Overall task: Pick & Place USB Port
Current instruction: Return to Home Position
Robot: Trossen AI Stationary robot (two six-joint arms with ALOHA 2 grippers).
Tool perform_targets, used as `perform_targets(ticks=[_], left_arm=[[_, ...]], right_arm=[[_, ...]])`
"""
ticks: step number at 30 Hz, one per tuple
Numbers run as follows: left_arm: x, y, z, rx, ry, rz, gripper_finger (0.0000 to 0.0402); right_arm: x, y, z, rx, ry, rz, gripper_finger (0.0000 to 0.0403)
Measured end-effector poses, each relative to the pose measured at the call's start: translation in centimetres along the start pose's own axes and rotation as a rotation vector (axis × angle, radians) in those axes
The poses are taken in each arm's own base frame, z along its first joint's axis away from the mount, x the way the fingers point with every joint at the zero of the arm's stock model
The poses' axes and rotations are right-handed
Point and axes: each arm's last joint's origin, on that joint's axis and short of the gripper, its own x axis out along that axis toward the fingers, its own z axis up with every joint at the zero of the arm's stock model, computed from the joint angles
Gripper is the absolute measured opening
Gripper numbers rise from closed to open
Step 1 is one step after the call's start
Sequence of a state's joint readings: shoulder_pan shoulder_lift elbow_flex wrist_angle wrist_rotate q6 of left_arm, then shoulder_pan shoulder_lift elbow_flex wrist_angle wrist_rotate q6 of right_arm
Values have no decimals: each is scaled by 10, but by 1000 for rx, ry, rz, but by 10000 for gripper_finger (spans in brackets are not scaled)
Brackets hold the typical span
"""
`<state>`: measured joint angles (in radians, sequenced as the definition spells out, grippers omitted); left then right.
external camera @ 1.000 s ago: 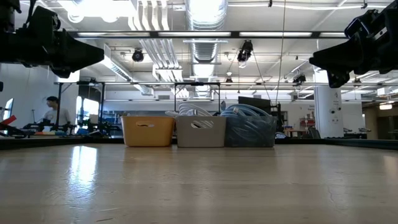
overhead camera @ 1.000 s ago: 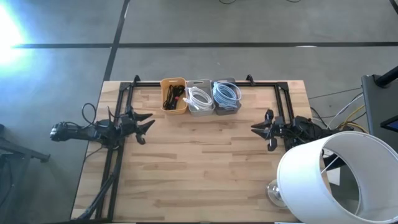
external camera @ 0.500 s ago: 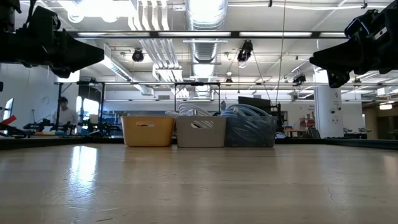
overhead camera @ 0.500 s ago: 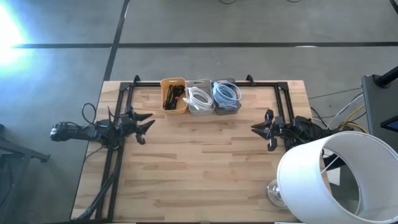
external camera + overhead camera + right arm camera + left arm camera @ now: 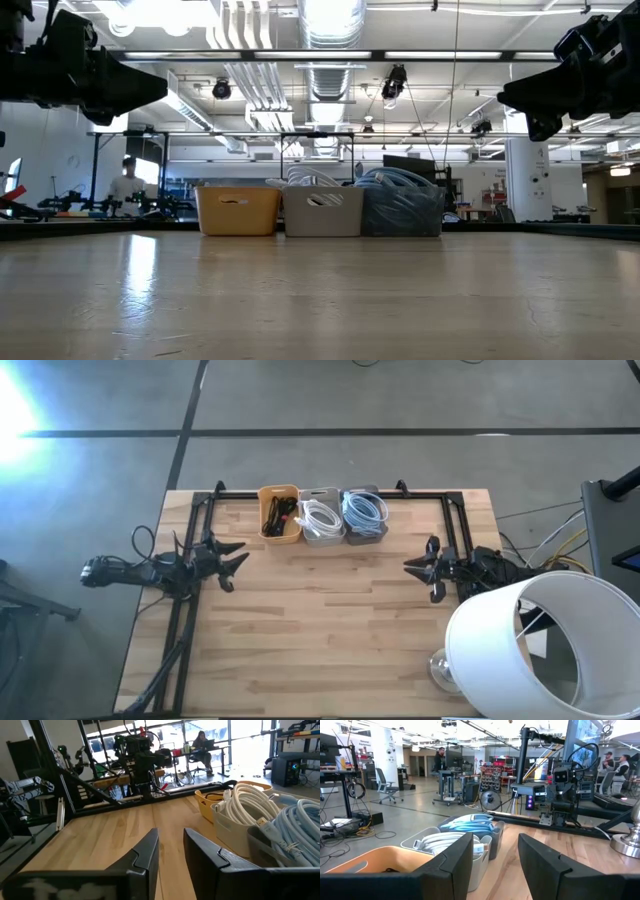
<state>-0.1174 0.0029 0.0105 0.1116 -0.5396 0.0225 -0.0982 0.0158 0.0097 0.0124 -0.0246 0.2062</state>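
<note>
Seen from above, the small dark things (image 5: 277, 512) in the orange bin (image 5: 279, 488) are coiled black cables. A big white lampshade (image 5: 545, 645), diagonally across the table (image 5: 330, 630) from the orange bin, covers that corner and the rear of the right arm (image 5: 487, 567). From table height, the orange bin's wall hides its contents, the left arm (image 5: 70, 70) and right arm are cut off by the edges, and a person (image 5: 127, 181) far behind the orange bin is too small to make out.

White plastic bin (image 5: 323, 211) at centre; orange plastic bin (image 5: 237, 210) at its nine o'clock, dark cable-filled bin (image 5: 402, 214) at three.
</note>
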Motion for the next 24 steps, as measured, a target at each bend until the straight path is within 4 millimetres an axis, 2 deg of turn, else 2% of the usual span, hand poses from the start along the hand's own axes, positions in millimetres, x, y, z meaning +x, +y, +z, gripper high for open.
perform_targets(ticks=[17,24], left_arm=[[0,0,0,0,0,0,161],[0,0,0,0,0,0,161]], right_arm=[[0,0,0,0,0,0,68],[0,0,0,0,0,0,77]])
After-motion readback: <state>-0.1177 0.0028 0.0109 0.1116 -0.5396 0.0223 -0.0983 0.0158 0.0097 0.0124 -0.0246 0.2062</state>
